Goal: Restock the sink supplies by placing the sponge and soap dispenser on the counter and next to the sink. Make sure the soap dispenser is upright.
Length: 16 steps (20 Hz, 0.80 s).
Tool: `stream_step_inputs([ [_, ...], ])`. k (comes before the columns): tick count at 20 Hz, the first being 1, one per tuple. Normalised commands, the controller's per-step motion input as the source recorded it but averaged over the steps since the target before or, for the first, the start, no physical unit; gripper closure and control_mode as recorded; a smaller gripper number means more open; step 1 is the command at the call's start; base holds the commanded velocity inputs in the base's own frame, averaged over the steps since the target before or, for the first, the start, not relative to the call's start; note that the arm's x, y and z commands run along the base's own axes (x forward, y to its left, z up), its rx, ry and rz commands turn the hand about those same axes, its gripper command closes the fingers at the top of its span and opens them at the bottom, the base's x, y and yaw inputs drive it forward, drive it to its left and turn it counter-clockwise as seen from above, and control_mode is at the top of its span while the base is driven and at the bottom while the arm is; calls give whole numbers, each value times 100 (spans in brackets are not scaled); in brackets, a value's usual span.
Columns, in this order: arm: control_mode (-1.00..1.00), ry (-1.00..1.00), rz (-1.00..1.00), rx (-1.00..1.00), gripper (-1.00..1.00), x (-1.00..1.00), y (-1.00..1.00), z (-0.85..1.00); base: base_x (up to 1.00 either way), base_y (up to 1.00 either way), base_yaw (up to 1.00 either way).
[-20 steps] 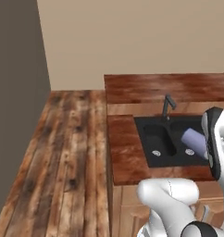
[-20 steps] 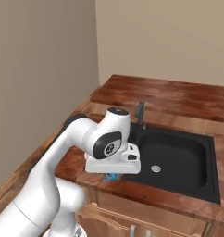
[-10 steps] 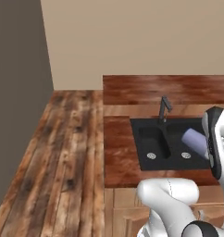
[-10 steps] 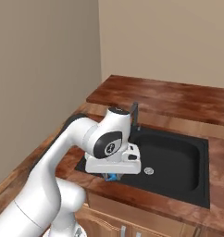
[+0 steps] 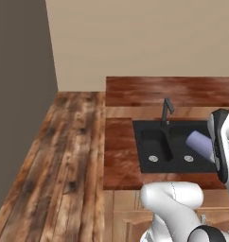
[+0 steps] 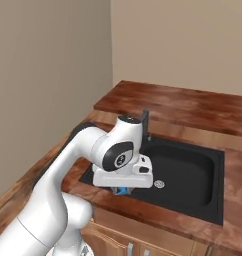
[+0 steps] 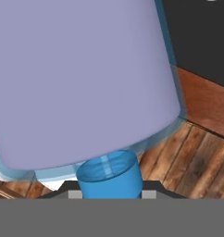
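Dispenser held in front of counter.
Gripper (image 6: 124, 189) clenched on the soap dispenser (image 7: 81, 83), lavender body with blue cap, lying tilted rather than upright, above the floor in front of the counter. Counter (image 5: 118, 151) surrounds the sink; faucet (image 5: 166, 111) at the sink's back rim.
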Motion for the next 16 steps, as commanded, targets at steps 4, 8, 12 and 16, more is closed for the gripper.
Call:
stream_step_inputs([
  [4, 100, 0, 0, 0, 100, 0, 0, 0, -42, -100, -5],
  [8, 100, 0, 0, 0, 100, 0, 0, 0, -80, -49, -21],
  [12, 100, 0, 0, 0, 100, 0, 0, 0, -92, -39, -15],
  [16, 100, 0, 0, 0, 100, 0, 0, 0, -39, -96, -9],
])
